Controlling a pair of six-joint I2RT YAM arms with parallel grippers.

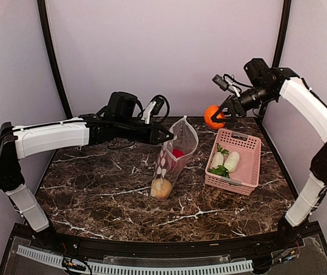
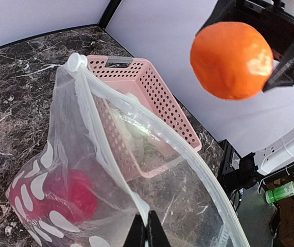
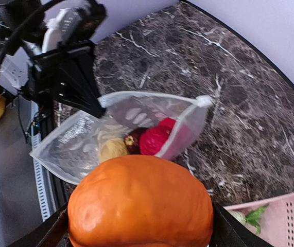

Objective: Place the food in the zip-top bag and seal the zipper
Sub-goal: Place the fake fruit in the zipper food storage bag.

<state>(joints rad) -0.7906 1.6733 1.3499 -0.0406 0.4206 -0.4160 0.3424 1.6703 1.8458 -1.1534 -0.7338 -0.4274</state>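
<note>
Clamped in right gripper (image 1: 225, 113): one round orange toy fruit (image 1: 212, 117); pinched open in left gripper (image 1: 169, 136): one clear white-dotted plastic bag (image 1: 177, 153)

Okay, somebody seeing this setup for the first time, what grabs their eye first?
The bright orange piece stands out first, gripped in mid-air by the right tool at the far right, just beyond the pink basket. Next comes the dotted zip-top bag in the centre. The left tool pinches its mouth edge and holds it up open, with a red ball and a yellowish piece already inside.
</note>
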